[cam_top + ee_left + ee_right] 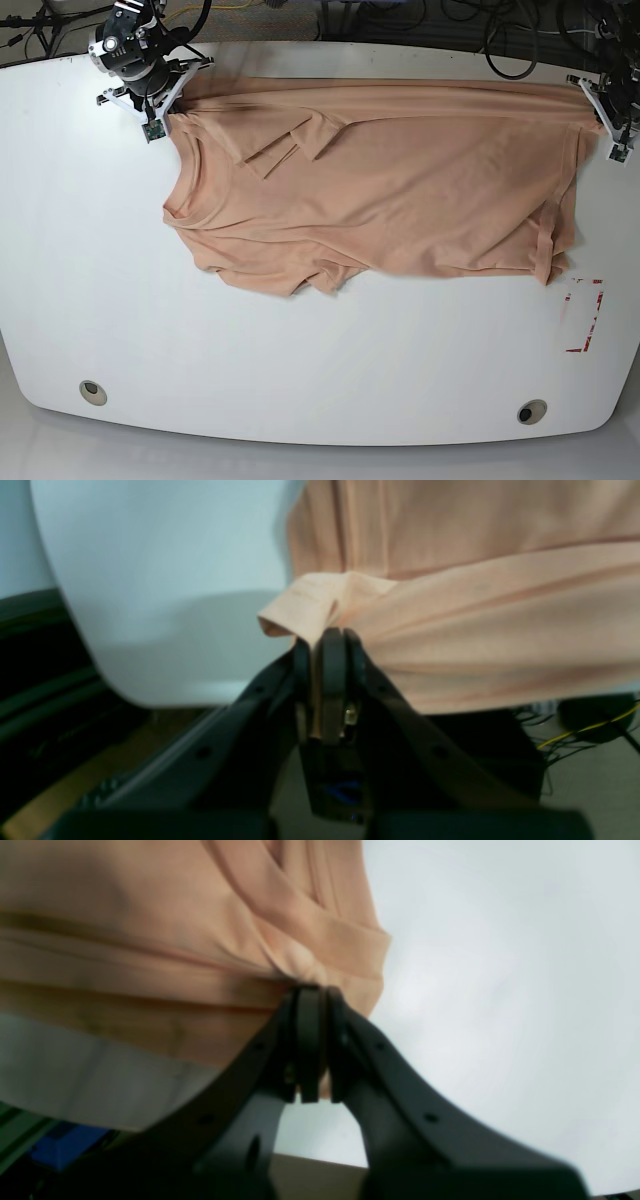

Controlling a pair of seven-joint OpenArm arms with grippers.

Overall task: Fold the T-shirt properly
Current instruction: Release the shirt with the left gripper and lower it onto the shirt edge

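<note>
The peach T-shirt (400,180) lies across the far half of the white table (300,370), neck opening to the left and hem to the right, with sleeves bunched at the far left and at the near edge. Its far edge runs taut between both grippers. In the base view my right gripper (172,88) is at the far left corner, shut on the T-shirt's shoulder end; close up, the right gripper (312,990) pinches gathered T-shirt (150,940) folds. My left gripper (590,95) is at the far right, and the left gripper (327,635) is shut on a folded corner of the T-shirt (475,645).
Red tape marks (583,315) sit near the table's right edge. Two round holes (92,392) (531,411) lie near the front edge. Black cables (500,40) run beyond the far edge. The near half of the table shows bare white surface.
</note>
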